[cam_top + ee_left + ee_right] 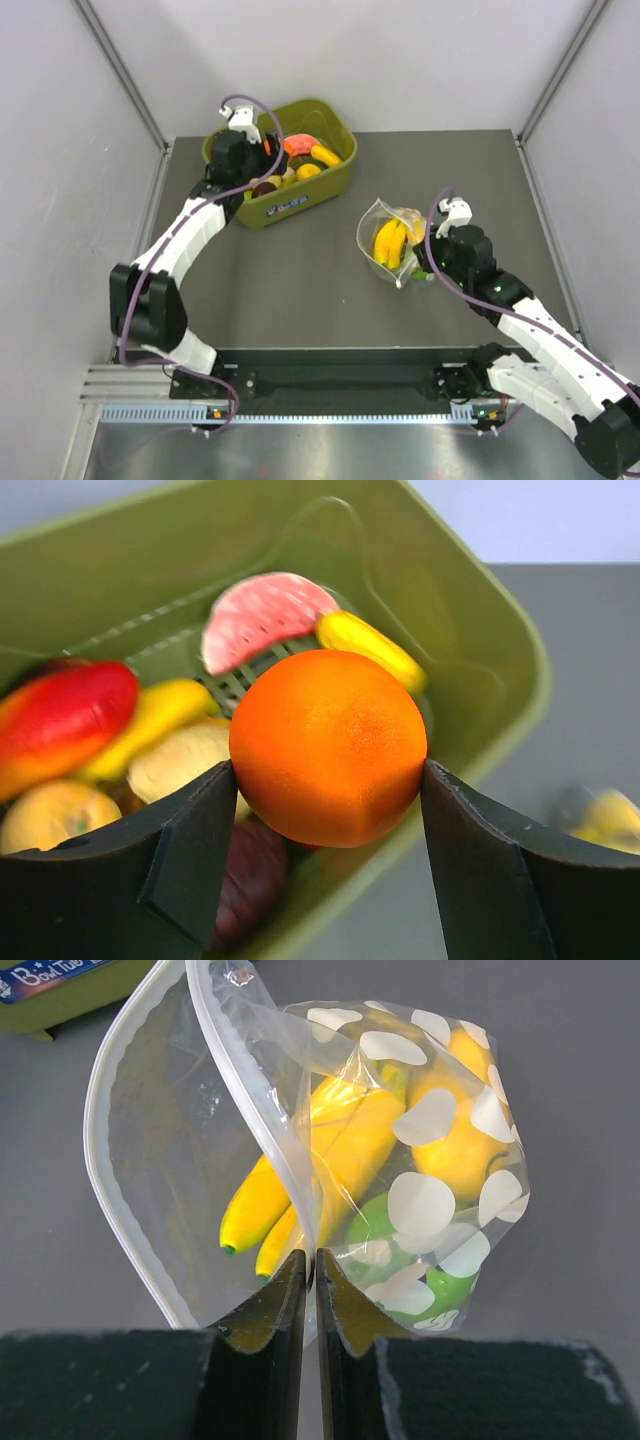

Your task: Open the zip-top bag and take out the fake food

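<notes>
Two arms are showing in the top view. The left gripper [262, 150] is hanging over the olive-green tub [300, 200] at the far left of the table [300, 300]. The right gripper [420, 262] is well above the table at the right edge of the zip-top bag [370, 228], which is lying on the table to the right of the tub and well apart from it, with a banana bunch [390, 242] showing yellow inside. In the left wrist view, the left gripper's fingers are clamping an orange piece [328, 745] between them, one pad pressing on each side, and holding it above the tub's inside, where a pink watermelon slice [258, 615], a red piece [60, 720] and several yellow pieces are lying. In the right wrist view, the right gripper's fingers are pressing together on a fold of the bag's clear plastic near its mouth. The zip strip [105, 1160] is curving open in a wide loop, and the banana bunch and a green piece [375, 1235] are lying inside, behind the white oval dots.
</notes>
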Robot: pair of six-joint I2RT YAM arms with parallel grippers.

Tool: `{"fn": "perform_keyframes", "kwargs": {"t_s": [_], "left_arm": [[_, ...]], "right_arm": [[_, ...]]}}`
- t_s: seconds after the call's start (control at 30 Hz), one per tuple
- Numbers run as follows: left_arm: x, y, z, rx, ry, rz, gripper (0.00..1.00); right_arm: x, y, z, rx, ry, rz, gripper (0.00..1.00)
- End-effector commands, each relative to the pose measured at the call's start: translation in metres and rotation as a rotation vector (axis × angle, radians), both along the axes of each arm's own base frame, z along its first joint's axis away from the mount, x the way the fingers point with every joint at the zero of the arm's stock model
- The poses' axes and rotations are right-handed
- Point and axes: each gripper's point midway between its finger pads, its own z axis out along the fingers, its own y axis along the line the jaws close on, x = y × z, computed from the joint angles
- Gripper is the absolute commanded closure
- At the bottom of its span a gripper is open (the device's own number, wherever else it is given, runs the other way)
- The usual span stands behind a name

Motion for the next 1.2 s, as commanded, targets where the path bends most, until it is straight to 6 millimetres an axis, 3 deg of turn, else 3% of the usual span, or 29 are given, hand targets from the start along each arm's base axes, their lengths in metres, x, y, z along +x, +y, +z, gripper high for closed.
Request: {"fn": "perform_keyframes", "kwargs": {"t_s": [0.0,0.03,0.13,0.17,0.27,0.3,0.47,0.63,0.9,1.13,1.17], "left_arm": [[0.045,0.017,0.020,0.016,-0.095,0.077,1.00],[0.060,0.024,0.013,0.039,-0.088,0.114,1.00],[0.080,0.028,-0.003,0.071,-0.071,0.121,1.00],[0.083,0.030,-0.006,0.078,-0.064,0.128,0.82],[0.086,0.032,-0.009,0.091,-0.073,0.134,0.04],[0.085,0.032,-0.008,0.093,-0.081,0.126,0.01],[0.076,0.032,0.003,0.115,-0.118,0.105,0.01],[0.053,0.013,0.023,0.169,-0.158,0.022,0.01],[-0.006,-0.062,0.062,0.183,-0.228,-0.177,0.01],[-0.080,-0.136,0.060,0.173,-0.192,-0.463,0.01],[-0.101,-0.155,0.053,0.125,-0.150,-0.578,0.01]], "right_arm": [[0.006,-0.001,0.026,0.018,-0.054,-0.008,0.91],[0.006,-0.003,0.027,0.018,-0.058,-0.014,0.91],[0.006,-0.004,0.029,0.011,-0.058,-0.016,0.91],[0.005,-0.006,0.029,0.007,-0.059,-0.021,0.91],[0.005,-0.008,0.030,0.002,-0.062,-0.028,0.91],[0.005,-0.008,0.029,0.000,-0.059,-0.030,0.91],[0.006,-0.008,0.027,0.000,-0.056,-0.028,0.91],[0.006,-0.008,0.026,0.001,-0.052,-0.028,0.91],[0.004,-0.007,0.026,0.010,-0.053,-0.021,0.91],[0.004,-0.007,0.022,0.010,-0.046,-0.023,0.91],[0.004,-0.006,0.023,0.012,-0.047,-0.020,0.91]]}}
